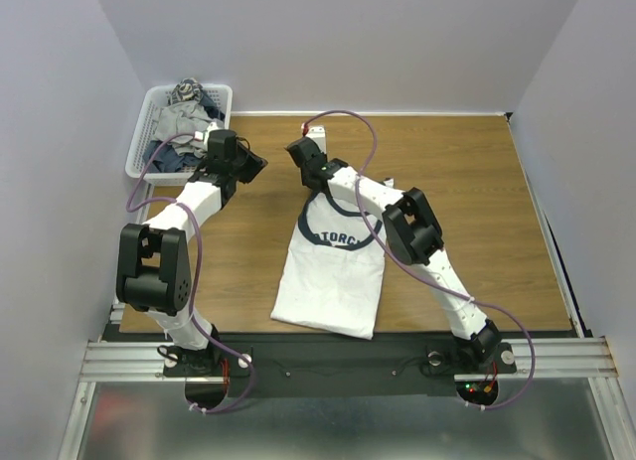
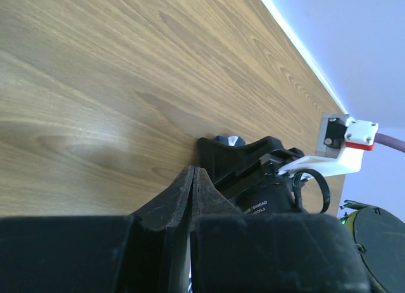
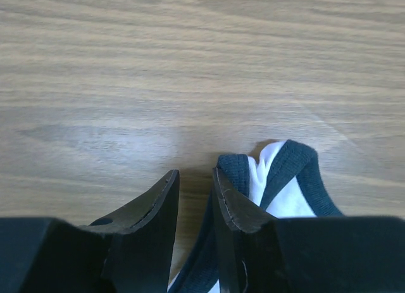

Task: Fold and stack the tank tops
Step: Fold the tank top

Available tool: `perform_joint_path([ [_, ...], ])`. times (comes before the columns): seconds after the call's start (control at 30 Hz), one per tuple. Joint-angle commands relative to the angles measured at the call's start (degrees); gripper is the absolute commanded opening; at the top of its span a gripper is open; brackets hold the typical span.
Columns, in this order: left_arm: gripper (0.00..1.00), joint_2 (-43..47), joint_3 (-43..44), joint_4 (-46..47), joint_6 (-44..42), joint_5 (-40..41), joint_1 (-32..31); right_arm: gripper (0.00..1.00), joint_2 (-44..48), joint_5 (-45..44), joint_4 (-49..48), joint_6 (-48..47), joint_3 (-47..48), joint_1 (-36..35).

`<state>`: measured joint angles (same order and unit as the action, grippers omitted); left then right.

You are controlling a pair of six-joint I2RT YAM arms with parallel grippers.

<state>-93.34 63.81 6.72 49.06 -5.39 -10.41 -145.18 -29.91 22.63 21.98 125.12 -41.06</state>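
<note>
A white tank top (image 1: 333, 271) with navy trim and a dark chest print lies flat on the wooden table between the arms. My right gripper (image 1: 300, 154) is at its upper left shoulder, low over the table. In the right wrist view the right gripper (image 3: 195, 174) is open by a narrow gap, with bare wood between its tips. The bunched navy-edged strap (image 3: 288, 160) lies against the outside of the right finger. My left gripper (image 1: 258, 165) is just left of it, shut and empty; its jaws are pressed together in the left wrist view (image 2: 193, 171).
A white mesh basket (image 1: 139, 147) with several crumpled dark and grey garments stands at the table's back left corner. The right arm's wrist with its white camera mount (image 2: 345, 144) is close in front of my left gripper. Walls enclose the table on three sides.
</note>
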Motion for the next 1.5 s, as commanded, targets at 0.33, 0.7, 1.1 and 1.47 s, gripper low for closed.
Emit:
perform_joint_path([
  [0.33, 0.12, 1.67, -1.67, 2.95, -1.51, -1.91, -0.04, 0.32, 3.06, -9.11, -0.84, -3.08, 2.93, -1.57],
  [0.7, 0.12, 1.23, -2.11, 3.65, -1.51, -2.52, -0.04, 0.33, 6.14, -11.92, -1.63, -3.52, 3.11, -2.27],
  [1.1, 0.12, 0.27, -2.55, 4.27, -1.42, -3.14, -0.04, 0.35, 5.54, -12.01, -2.77, -4.57, 2.93, -2.54],
  [1.47, 0.12, -0.17, -2.46, 4.44, -1.6, -3.22, -0.04, 0.36, 1.84, -8.24, -2.77, -3.87, 4.52, -2.62],
])
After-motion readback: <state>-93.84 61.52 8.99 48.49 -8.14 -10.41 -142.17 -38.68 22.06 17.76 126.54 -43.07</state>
